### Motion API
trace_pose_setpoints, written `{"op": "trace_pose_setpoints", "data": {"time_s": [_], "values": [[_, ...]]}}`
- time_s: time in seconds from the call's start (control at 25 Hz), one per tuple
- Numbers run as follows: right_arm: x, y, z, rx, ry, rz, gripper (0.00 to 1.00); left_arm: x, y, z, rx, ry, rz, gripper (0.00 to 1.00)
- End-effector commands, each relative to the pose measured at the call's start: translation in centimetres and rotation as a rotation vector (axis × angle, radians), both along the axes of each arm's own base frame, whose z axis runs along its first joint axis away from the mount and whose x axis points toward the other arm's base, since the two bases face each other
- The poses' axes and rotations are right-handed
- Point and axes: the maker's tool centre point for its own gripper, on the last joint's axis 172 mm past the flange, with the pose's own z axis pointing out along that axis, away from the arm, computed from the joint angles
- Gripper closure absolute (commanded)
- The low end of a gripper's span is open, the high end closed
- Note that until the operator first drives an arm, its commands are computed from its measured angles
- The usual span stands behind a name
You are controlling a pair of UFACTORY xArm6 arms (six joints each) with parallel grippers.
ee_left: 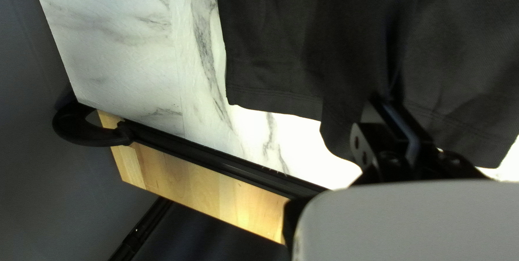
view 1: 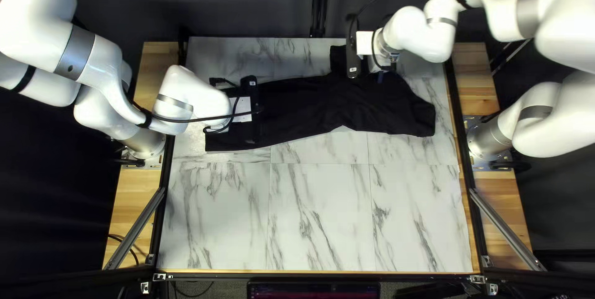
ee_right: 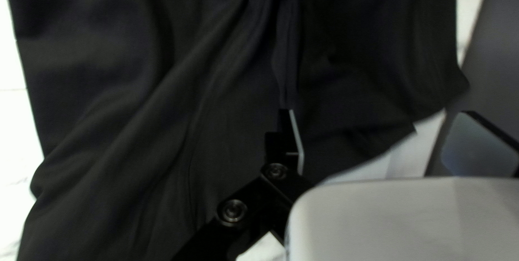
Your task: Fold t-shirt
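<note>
While one left pincer point(view 1: 255, 112) clamps one black t-shirt point(view 1: 304, 110), one right pincer point(view 1: 353, 57), two fingers point(ee_right: 477, 144) apart

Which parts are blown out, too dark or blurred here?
Left wrist view: tabletop by the shirt is washed out to white near the hem; right wrist view: shirt folds look soft, slightly blurred; top left view: white arms are very bright, shirt nearly featureless black.
</note>
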Motion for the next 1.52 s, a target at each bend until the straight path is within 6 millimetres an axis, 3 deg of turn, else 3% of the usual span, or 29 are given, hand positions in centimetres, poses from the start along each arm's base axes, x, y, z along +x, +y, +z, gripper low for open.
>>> {"op": "trace_pose_setpoints", "data": {"time_s": [0.04, 0.08, 0.28, 0.32, 0.36, 0.4, 0.56, 0.68, 0.88, 1.0, 1.12, 1.2, 1.24, 1.28, 1.36, 1.52], "values": [[-0.4, 0.7, -1.7, 0.014, 0.011, 0.022, 0.02, -0.3, 0.0, -0.1, 0.001, -0.001, 0.001, 0.99], [-0.6, 0.8, -1.9, 0.018, 0.015, 0.025, 0.11, -0.3, 0.1, -0.1, 0.001, -0.001, 0.000, 1.00], [-0.9, 1.1, -3.9, 0.041, 0.056, 0.033, 0.25, -0.4, 0.2, -0.1, -0.002, -0.004, -0.005, 1.00], [-0.9, 1.0, -4.3, 0.048, 0.066, 0.034, 0.36, -0.5, 0.2, 0.0, -0.003, -0.004, -0.005, 1.00], [-0.8, 1.0, -4.5, 0.053, 0.074, 0.034, 0.90, -0.5, 0.3, 0.0, -0.003, -0.004, -0.006, 1.00], [-0.8, 1.0, -4.7, 0.056, 0.078, 0.035, 1.00, -0.5, 0.2, 0.0, -0.003, -0.004, -0.006, 1.00], [-0.9, 0.8, -4.9, 0.064, 0.096, 0.034, 1.00, -0.6, 0.2, 0.0, -0.002, -0.003, -0.004, 1.00], [-1.1, 1.2, -3.7, 0.053, 0.095, 0.029, 1.00, -0.6, 0.1, 0.0, 0.000, -0.001, -0.001, 1.00], [-2.3, 2.8, 0.1, 0.008, 0.086, 0.010, 1.00, -0.3, 0.0, 0.5, 0.009, -0.001, -0.001, 1.00], [-3.1, 4.8, 3.5, -0.033, 0.085, -0.005, 1.00, 0.2, -0.3, 1.2, 0.018, -0.004, -0.002, 1.00], [-3.8, 8.5, 7.6, -0.090, 0.093, -0.018, 1.00, 0.7, -1.5, 2.3, 0.032, -0.014, -0.011, 1.00], [-4.1, 10.3, 8.8, -0.117, 0.098, -0.024, 1.00, 0.9, -2.4, 2.8, 0.038, -0.014, -0.016, 1.00], [-4.4, 12.3, 9.8, -0.138, 0.102, -0.029, 1.00, 0.9, -3.6, 3.2, 0.044, -0.011, -0.018, 1.00], [-4.6, 13.4, 10.1, -0.149, 0.104, -0.031, 1.00, 0.8, -4.6, 3.5, 0.048, -0.007, -0.018, 1.00], [-5.4, 17.7, 10.8, -0.177, 0.107, -0.030, 1.00, 0.4, -6.7, 4.0, 0.057, -0.001, -0.020, 1.00], [-6.1, 25.4, 10.3, -0.202, 0.115, -0.027, 1.00, 0.5, -11.0, 4.3, 0.062, 0.006, -0.031, 0.99]]}}
